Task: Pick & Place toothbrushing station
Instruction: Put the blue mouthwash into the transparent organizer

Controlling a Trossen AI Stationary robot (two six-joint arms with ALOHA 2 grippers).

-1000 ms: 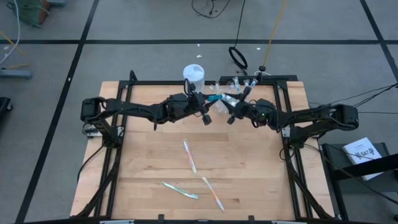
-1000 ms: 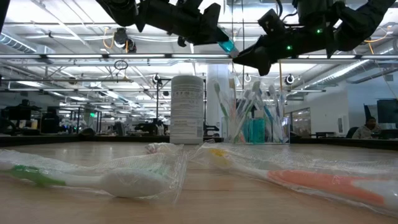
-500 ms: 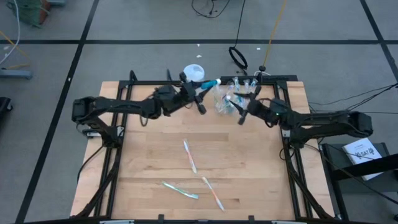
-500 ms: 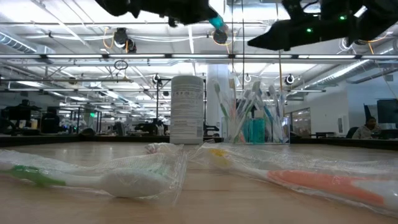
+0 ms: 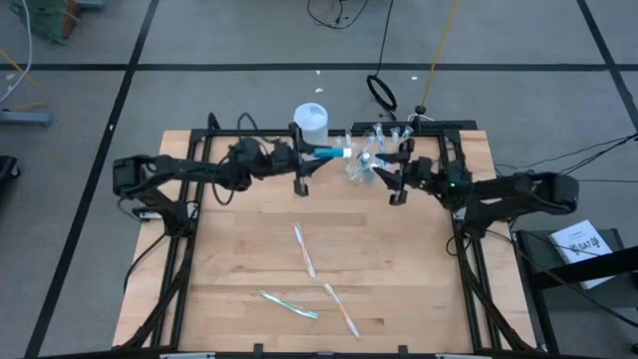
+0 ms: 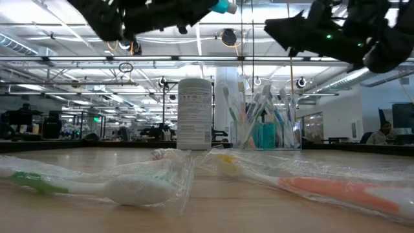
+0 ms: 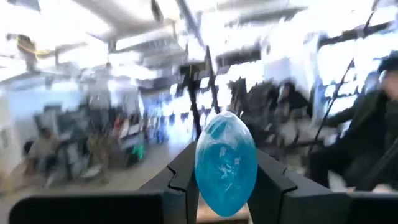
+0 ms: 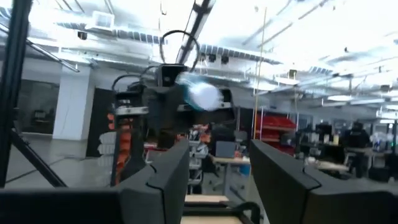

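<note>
A blue tube [image 5: 331,153] in clear wrap is held in the air by my left gripper [image 5: 305,160], near the table's far edge; its rounded end [image 7: 225,165] faces the left wrist camera. My right gripper [image 5: 391,181] stands open with nothing between its fingers [image 8: 168,180], a short way right of the tube. The clear cup [image 6: 262,126] full of toothbrushes stands on its base at the far edge, between and behind the grippers [image 5: 374,150]. Three wrapped toothbrushes [image 5: 304,249] [image 5: 289,304] [image 5: 341,309] lie flat on the table. My left gripper pinches the blue tube between its two fingers [image 7: 183,180], one on each side. The tube runs along the fingers and sticks out past their tips toward the table's right [image 5: 344,154]. It is lifted clear, high above the table [image 6: 225,6].
A white canister [image 5: 311,120] stands at the far edge just behind the left gripper, seen too in the low view [image 6: 194,113]. Clear wrap covers the toothbrushes in the cup [image 5: 359,165]. The bare wooden tabletop [image 5: 239,249] stretches toward the near edge.
The two grippers, close together around the tube a second ago, have drawn apart. My left gripper has gone toward the table's left and far edge with the tube and tipped upward. My right gripper has gone toward the right edge, rolled and tipped up, with nothing in it.
</note>
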